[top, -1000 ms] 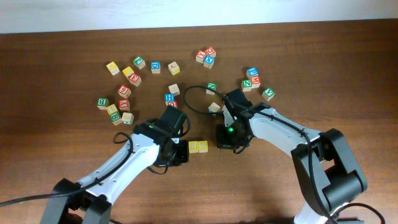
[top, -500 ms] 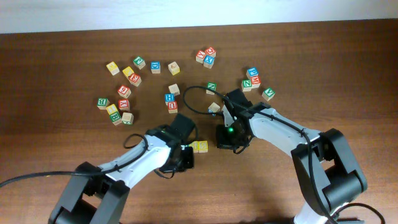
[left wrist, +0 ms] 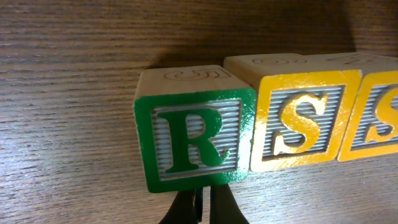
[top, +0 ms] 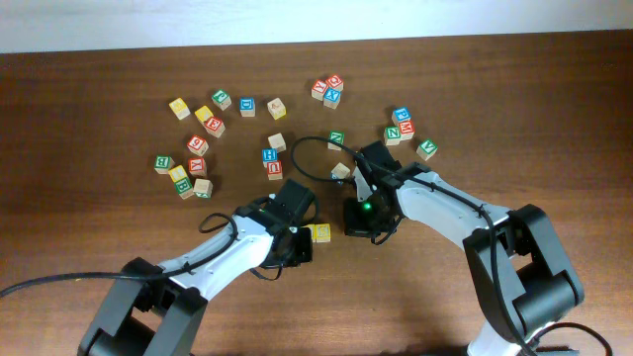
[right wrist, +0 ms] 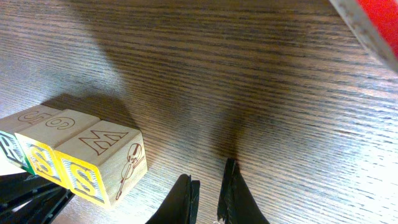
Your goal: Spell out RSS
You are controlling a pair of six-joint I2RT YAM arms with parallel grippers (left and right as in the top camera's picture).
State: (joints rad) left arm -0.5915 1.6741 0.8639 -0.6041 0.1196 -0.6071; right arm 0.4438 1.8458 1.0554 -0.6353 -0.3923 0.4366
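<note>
In the left wrist view the green-bordered R cube (left wrist: pixel 194 127) stands on the wood. Two yellow S cubes (left wrist: pixel 303 119) (left wrist: pixel 379 115) sit in a row against its right side, reading R S S. My left gripper (left wrist: pixel 200 205) is shut, its tips just in front of the R cube. In the overhead view the left gripper (top: pixel 297 242) covers most of the row and only one yellow cube (top: pixel 319 232) shows in full. My right gripper (top: pixel 361 220) rests to the right of the row, nearly closed and empty (right wrist: pixel 208 196). The end S cube (right wrist: pixel 99 165) lies to its left.
Loose letter cubes lie scattered at the back left (top: pixel 198 148), back middle (top: pixel 327 90) and back right (top: pixel 406 129). A black cable loop (top: pixel 307 158) lies behind the grippers. A red-faced cube edge (right wrist: pixel 373 25) shows at the top right of the right wrist view.
My left gripper has moved right toward the yellow cubes and now partly covers one of them in the overhead view. The right arm has not moved.
</note>
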